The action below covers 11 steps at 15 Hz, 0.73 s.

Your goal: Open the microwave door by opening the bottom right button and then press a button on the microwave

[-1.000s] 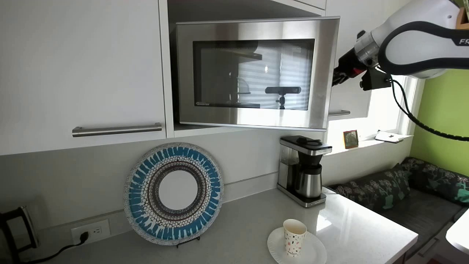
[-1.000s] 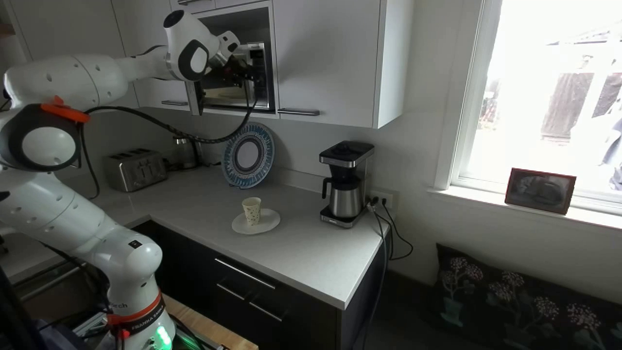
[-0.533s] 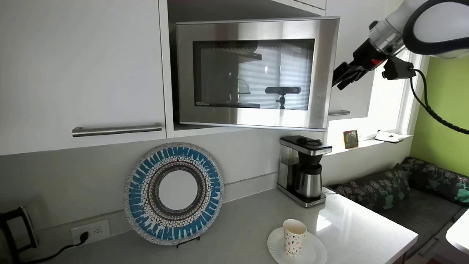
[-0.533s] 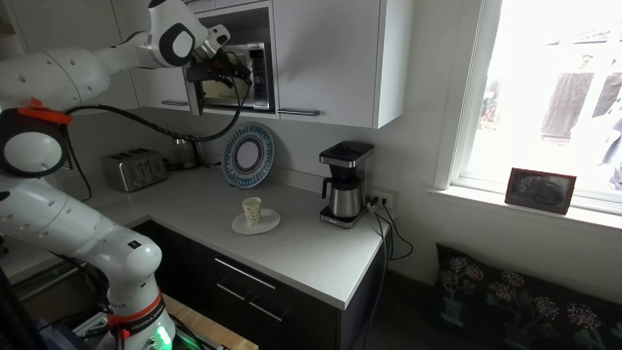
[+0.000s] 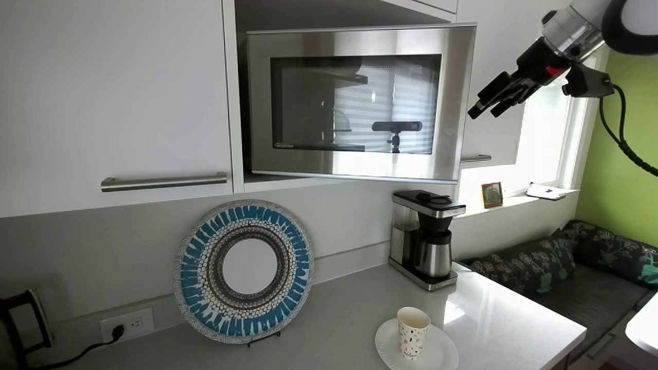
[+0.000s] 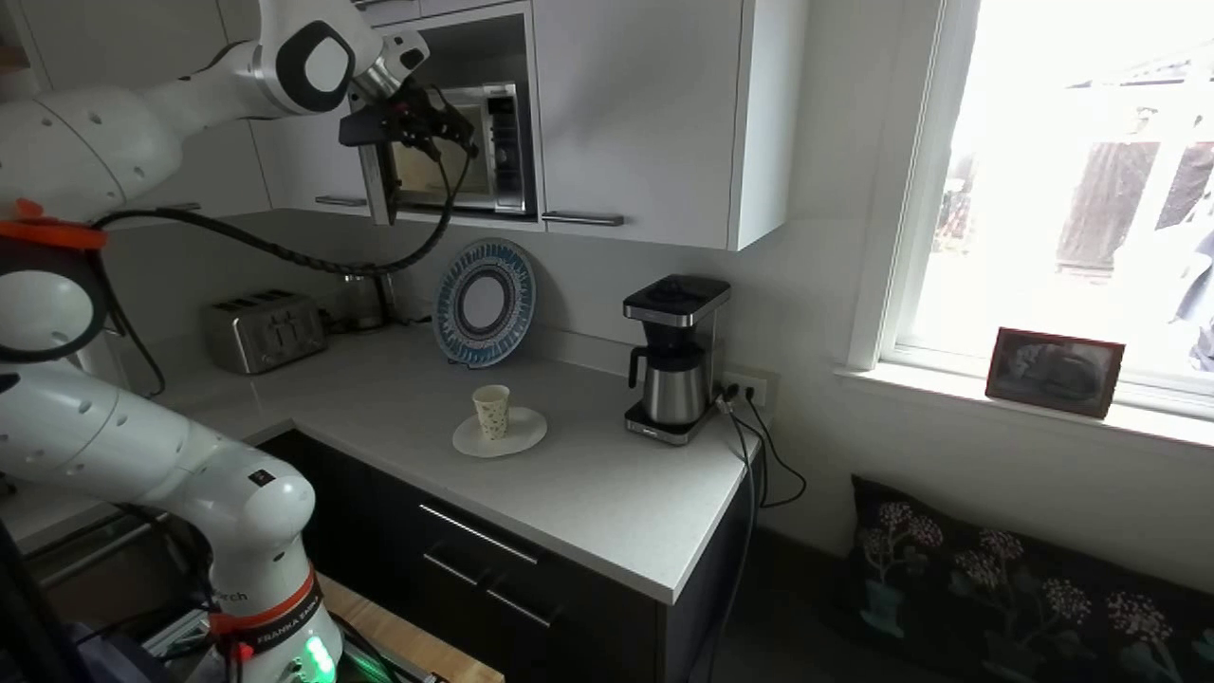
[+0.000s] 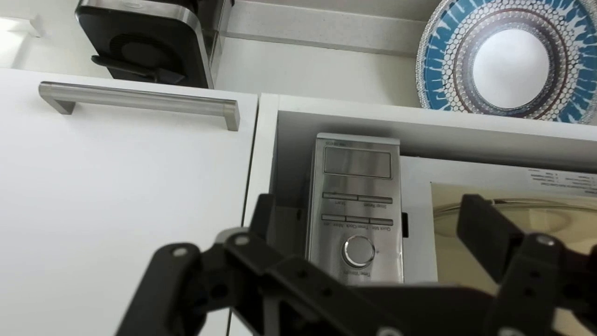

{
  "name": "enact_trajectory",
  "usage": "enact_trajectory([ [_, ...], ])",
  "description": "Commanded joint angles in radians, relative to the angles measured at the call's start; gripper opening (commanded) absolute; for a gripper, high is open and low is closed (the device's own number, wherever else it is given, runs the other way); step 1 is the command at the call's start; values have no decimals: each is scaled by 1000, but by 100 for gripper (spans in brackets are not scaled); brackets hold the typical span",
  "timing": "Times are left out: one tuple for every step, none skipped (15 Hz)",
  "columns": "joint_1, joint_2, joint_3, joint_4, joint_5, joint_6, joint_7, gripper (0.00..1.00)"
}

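The microwave door (image 5: 360, 165) is swung open, its dark window facing the camera in an exterior view. Inside the microwave (image 7: 417, 242), the wrist view shows a yellowish cavity with a glass turntable. Its silver control strip (image 7: 359, 184) carries thin buttons (image 7: 357, 219), a round knob (image 7: 358, 251) and a wide rectangular one, the bottom right button (image 7: 357, 162); this view is upside down, so that button lies at its top. My gripper (image 5: 485, 112) hangs in the air before the strip, apart from it, fingers spread with nothing between them. It hides the strip's far end in the wrist view.
A cabinet door with a bar handle (image 7: 140, 100) flanks the microwave. Below stand a coffee maker (image 6: 675, 360), a decorated plate (image 6: 484, 304) and a paper cup (image 6: 492, 413) on a paper plate. The arm's cable (image 6: 285, 258) loops loosely beneath the forearm.
My gripper has drawn back from the microwave, rightward and slightly up in an exterior view, coming out from behind the door's edge. The door has stayed where it was.
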Motion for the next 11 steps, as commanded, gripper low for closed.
enact_trajectory([
  [-20,-36,10,-13,-19,-34,43,100],
  [-25,-41,11,-14,-21,-37,50,100],
  [-27,-46,12,-14,-22,-39,57,100],
  [-31,-50,15,-14,-25,-43,64,100],
  [-33,-54,16,-16,-27,-45,68,100],
  [-35,-58,19,-17,-31,-46,73,100],
  [-15,-31,3,4,-16,-21,45,100],
  [-17,-34,5,4,-18,-24,48,100],
  [-18,-36,7,4,-20,-25,51,100],
  [-20,-37,8,3,-20,-26,53,100],
  [-21,-37,9,3,-21,-26,54,100],
])
